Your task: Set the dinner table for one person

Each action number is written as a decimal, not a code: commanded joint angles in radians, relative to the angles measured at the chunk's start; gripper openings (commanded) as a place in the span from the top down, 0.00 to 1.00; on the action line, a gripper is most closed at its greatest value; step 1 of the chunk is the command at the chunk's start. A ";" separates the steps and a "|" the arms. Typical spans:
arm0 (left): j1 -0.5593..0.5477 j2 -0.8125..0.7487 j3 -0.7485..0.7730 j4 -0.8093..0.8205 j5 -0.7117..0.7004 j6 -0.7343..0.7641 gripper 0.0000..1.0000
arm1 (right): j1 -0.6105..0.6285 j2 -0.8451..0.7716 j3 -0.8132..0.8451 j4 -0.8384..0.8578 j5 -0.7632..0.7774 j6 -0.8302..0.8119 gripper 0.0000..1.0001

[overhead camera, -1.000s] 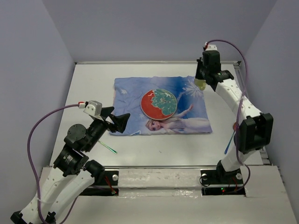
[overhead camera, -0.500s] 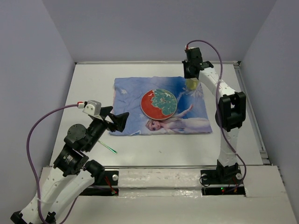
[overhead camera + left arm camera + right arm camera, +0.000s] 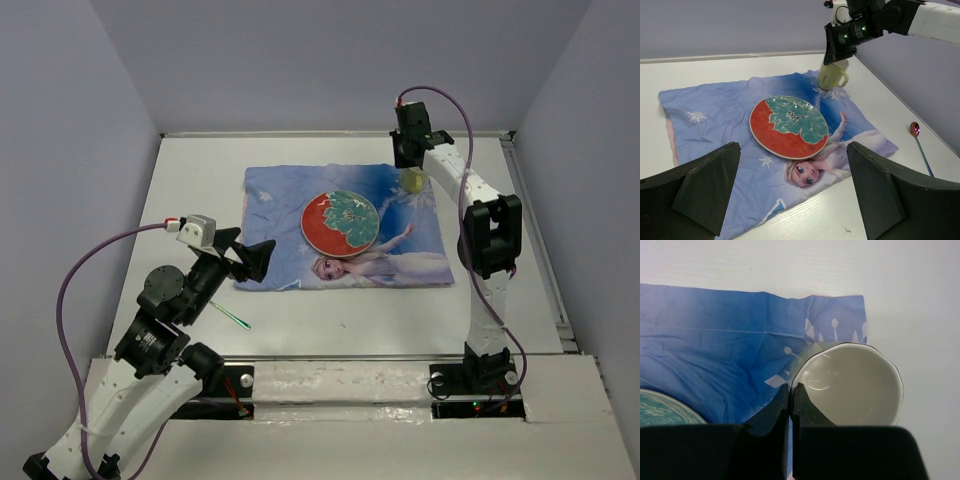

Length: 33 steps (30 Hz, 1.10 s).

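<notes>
A pale yellow-green mug (image 3: 411, 181) (image 3: 832, 75) (image 3: 855, 385) stands upright at the far right corner of the blue princess mat (image 3: 280, 200) (image 3: 705, 115) (image 3: 715, 340). My right gripper (image 3: 408, 166) (image 3: 840, 54) (image 3: 791, 388) is shut on the mug's rim from above. Whether the mug's base touches the mat I cannot tell. A red and green plate (image 3: 340, 222) (image 3: 789, 126) lies in the middle of the mat. My left gripper (image 3: 250, 256) (image 3: 793, 146) hangs open over the mat's near left corner, holding nothing. The off-white dinner table (image 3: 200, 180) (image 3: 715, 65) (image 3: 790, 265) carries it all.
A spoon (image 3: 918, 141) with a blue handle lies on the table right of the mat. A thin green-handled utensil (image 3: 230, 317) lies near the left arm. Grey walls close the table in on three sides.
The right arm has swung slightly left with the mug, at the mat's far right corner, and sunk. The left arm has not moved.
</notes>
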 commanded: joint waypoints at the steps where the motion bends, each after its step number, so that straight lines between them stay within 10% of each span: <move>1: 0.002 0.003 0.000 0.026 -0.011 0.018 0.01 | 0.010 0.000 0.055 0.066 0.036 -0.027 1.00; 6: 0.009 0.000 0.000 0.025 -0.014 0.017 0.01 | 0.001 -0.003 0.041 0.072 0.027 -0.028 0.88; 15: 0.015 0.004 0.000 0.025 -0.015 0.014 0.01 | 0.001 -0.123 -0.011 0.064 0.013 0.010 0.33; 33: 0.067 0.001 0.017 -0.037 -0.314 -0.046 0.01 | 0.427 -0.629 -0.698 0.431 -0.207 0.186 0.29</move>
